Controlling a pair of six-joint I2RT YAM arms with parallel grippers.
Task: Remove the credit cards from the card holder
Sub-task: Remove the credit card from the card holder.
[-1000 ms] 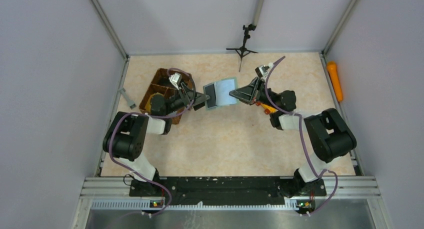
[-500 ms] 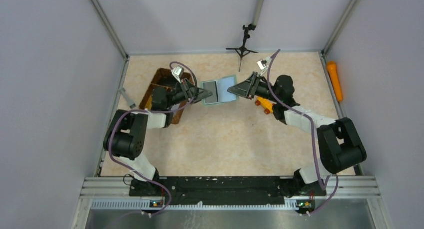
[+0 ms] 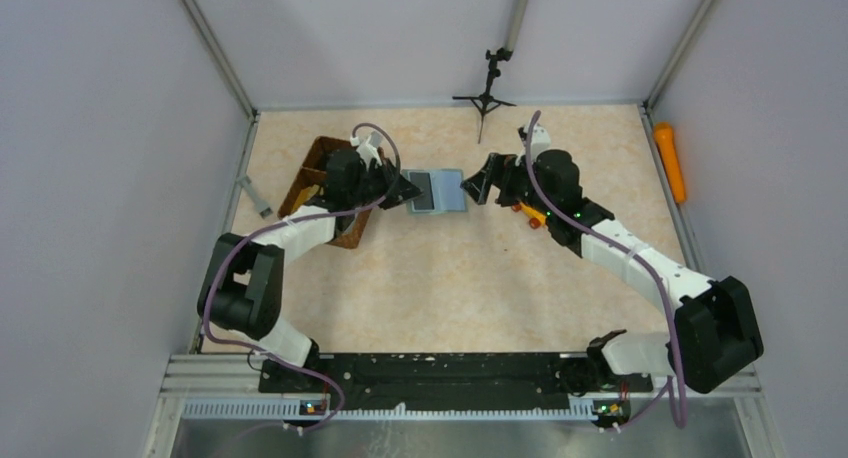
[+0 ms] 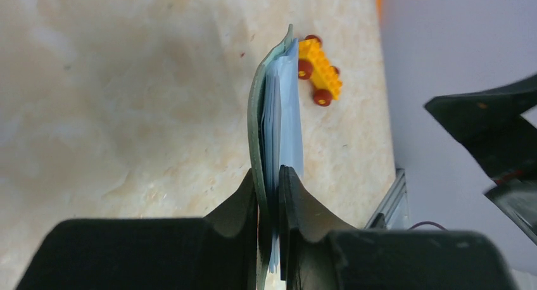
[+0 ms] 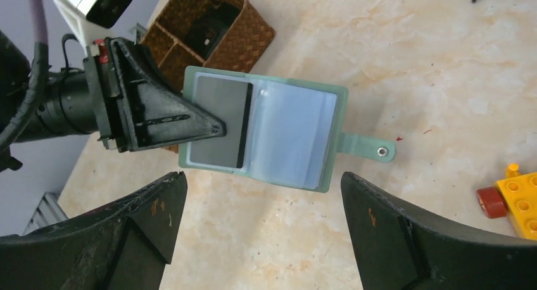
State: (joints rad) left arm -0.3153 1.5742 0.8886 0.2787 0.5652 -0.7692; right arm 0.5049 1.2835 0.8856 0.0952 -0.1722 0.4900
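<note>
The tabletop (image 3: 450,288) lies under both claws, with the wicker tray (image 3: 308,178) behind the left claw (image 3: 408,190). That claw is clamped on one leaf of the card holder (image 5: 291,135), holding it spread open between the two claws. The right claw (image 3: 472,186) stands wide and empty, just clear of the holder's far edge. A dark credit card (image 5: 218,122) sits in the leaf by the left claw's tips. The holder's snap strap (image 5: 367,151) points toward the right claw, and a yellow toy block (image 4: 320,75) rests beyond it.

The step in hand looks like drawing that card out. The right claw should probably narrow, pinch only the card's free edge and slide it along the pocket while the left claw holds steady. The left fingers seem to press across the card, so they may pin it.

A second earlier the roles were reversed: the right claw pinched the holder and the left was open. Both arms now reach lower.
</note>
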